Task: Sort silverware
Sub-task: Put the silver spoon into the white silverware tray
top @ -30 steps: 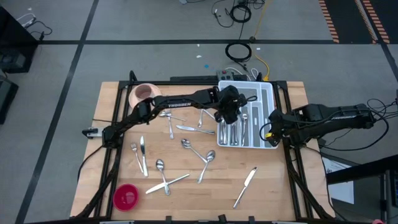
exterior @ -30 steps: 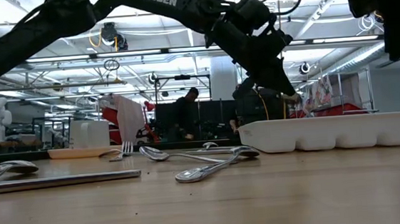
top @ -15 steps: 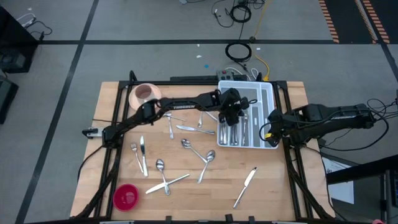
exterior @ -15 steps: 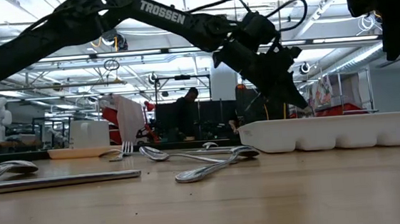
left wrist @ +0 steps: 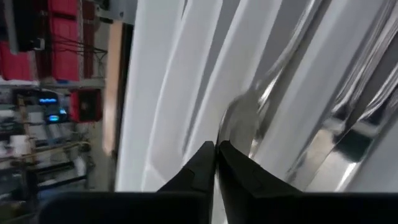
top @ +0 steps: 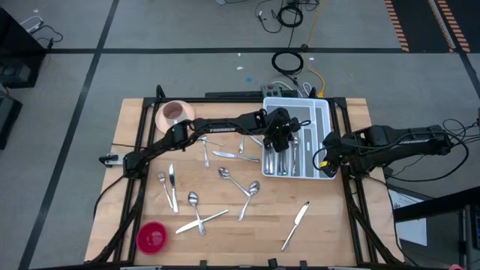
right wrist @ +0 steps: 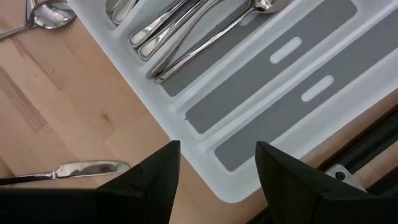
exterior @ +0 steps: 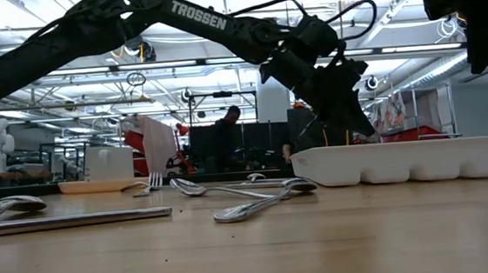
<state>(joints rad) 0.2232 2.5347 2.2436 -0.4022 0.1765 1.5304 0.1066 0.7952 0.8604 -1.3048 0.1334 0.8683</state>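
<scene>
My left gripper (top: 279, 140) reaches out over the white cutlery tray (top: 331, 112) and is barely open, its tips (left wrist: 215, 147) at the bowl of a spoon (left wrist: 239, 121) in one compartment. In the low view it points down just above the tray wall (exterior: 403, 161). My right gripper (right wrist: 217, 180) hovers open above the tray's near right corner (top: 327, 174) and touches nothing. More forks, spoons and knives (top: 289, 156) lie in the tray. Loose silverware (top: 238, 187) is scattered flat on the wooden table. My left gripper is barely open at the bowl end of a spoon (left wrist: 229, 132), slanting down from the table's left. Its own fingertips hide the place of contact. The spoon's handle (left wrist: 292, 46) runs away from the fingers along the tray compartment; whether it rests on the floor there, I cannot tell.
A pink cup on a saucer (top: 174, 113) stands at the far left corner, a red round thing (top: 152, 237) at the near left. One knife (top: 298, 218) lies near the right near edge, spoons (exterior: 250, 207) mid-table. People move in the room behind.
My left gripper has moved a little toward the table's right and near edges over the tray and come down toward it, and is just starting to open. Most of that happened in the first half second.
</scene>
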